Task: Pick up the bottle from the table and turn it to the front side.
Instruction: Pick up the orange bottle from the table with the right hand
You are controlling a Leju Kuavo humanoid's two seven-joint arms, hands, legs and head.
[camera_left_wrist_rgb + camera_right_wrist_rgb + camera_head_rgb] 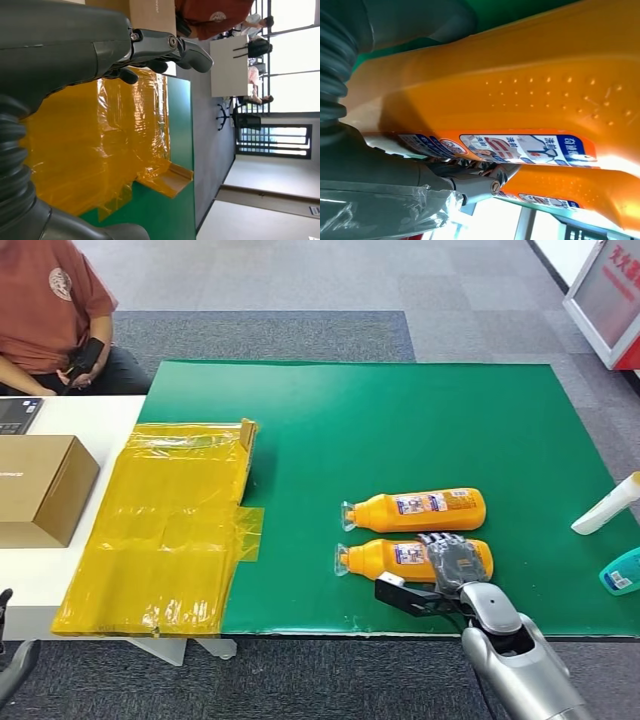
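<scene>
While the right hand point(450, 562) grips the near bottle point(392, 559) beside the mat's front edge point(317, 632), the left hand point(151, 52) hangs open.

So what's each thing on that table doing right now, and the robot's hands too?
Near orange bottle: lying on its side, right hand on it.
Far orange bottle: lying on its side, untouched.
Right hand: resting over the near bottle; a closed grip is not clear.
Left hand: holding nothing, off the table's front edge.
Cardboard box: closed.
White bottle: lying down at the mat's edge.
</scene>
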